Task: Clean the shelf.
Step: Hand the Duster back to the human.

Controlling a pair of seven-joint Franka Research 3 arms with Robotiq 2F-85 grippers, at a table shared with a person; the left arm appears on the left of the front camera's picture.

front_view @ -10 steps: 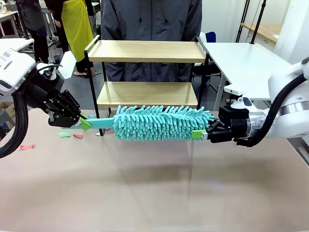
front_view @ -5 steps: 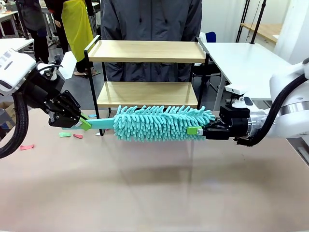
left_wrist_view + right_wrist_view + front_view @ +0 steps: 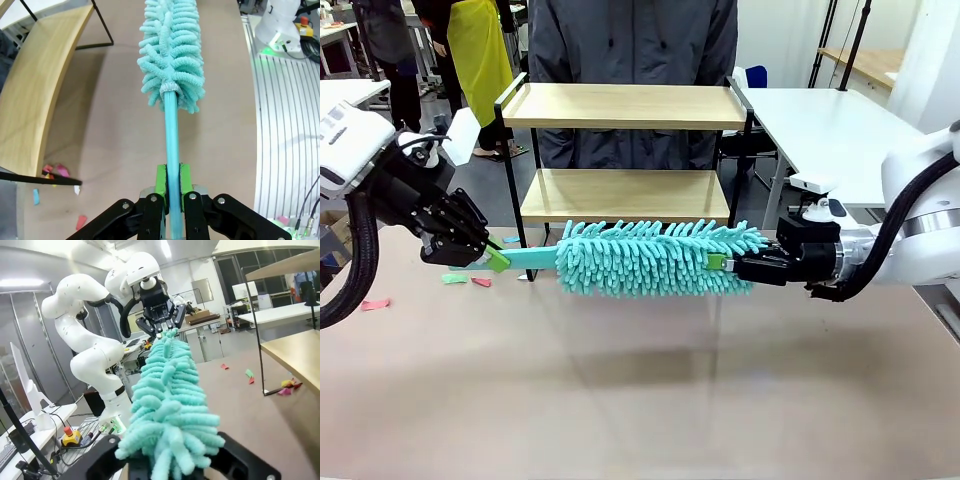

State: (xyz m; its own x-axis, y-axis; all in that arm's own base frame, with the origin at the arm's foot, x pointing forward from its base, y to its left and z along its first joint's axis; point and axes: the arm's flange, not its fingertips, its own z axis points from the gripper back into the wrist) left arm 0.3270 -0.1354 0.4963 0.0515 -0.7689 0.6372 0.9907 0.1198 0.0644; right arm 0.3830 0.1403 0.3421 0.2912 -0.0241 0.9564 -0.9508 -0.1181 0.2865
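Note:
The shelf stands at the table's far edge, both wooden boards bare; its lower board curves along the left wrist view and one corner appears in the right wrist view. A teal fluffy duster hangs level above the table in front of it. My left gripper is shut on the duster's teal handle, green pads clamping it. My right gripper is shut on the fluffy far end of the duster head, its fingers buried in the strands.
Coloured paper scraps lie on the brown table at the left near the shelf's foot. A person in a dark jacket stands behind the shelf. A white table is at the back right.
My right gripper has closed on the duster's fluffy end and slid a little further left into it. The left gripper and handle have stayed put.

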